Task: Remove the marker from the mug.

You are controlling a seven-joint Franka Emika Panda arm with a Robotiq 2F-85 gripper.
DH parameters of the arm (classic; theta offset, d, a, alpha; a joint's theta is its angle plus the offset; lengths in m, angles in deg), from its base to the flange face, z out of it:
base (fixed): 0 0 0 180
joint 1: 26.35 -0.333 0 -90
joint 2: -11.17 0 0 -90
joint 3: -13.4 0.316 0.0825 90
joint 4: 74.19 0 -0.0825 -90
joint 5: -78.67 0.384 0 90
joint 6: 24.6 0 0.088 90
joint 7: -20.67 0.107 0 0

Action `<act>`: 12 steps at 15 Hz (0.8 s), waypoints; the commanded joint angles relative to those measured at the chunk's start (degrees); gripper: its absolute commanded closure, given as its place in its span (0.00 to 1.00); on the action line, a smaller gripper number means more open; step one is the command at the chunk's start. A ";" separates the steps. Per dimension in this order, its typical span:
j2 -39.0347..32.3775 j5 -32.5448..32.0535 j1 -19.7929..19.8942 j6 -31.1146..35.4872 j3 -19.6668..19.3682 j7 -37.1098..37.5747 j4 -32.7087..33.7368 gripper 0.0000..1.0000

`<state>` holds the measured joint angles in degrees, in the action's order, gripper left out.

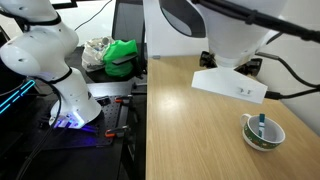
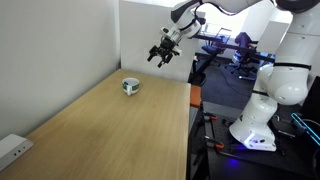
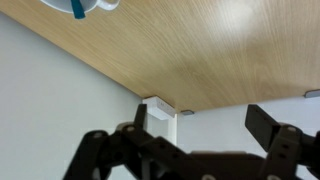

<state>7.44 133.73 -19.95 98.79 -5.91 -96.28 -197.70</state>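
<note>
Stretching wide, the wooden table [image 2: 110, 130] bears the mug [image 2: 131, 86]. The arm [image 2: 240, 8] hangs higher than the mug and well apart from it, its jaws spread wide and gripping nothing. Inside the mug the marker [image 1: 262, 124] rests at a slant, leaning against the white inner wall.
</note>
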 commanded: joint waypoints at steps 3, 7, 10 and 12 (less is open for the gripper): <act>-0.67 -0.24 3.22 -0.28 3.05 0.17 0.81 0.00; -0.62 3.27 4.01 -1.15 3.80 -2.51 0.88 0.00; -1.79 7.35 4.92 -2.31 4.91 -5.88 1.84 0.00; -3.19 9.79 5.40 -3.41 5.31 -8.75 2.96 0.00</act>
<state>6.32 139.95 -16.56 98.35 -1.95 -100.59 -196.88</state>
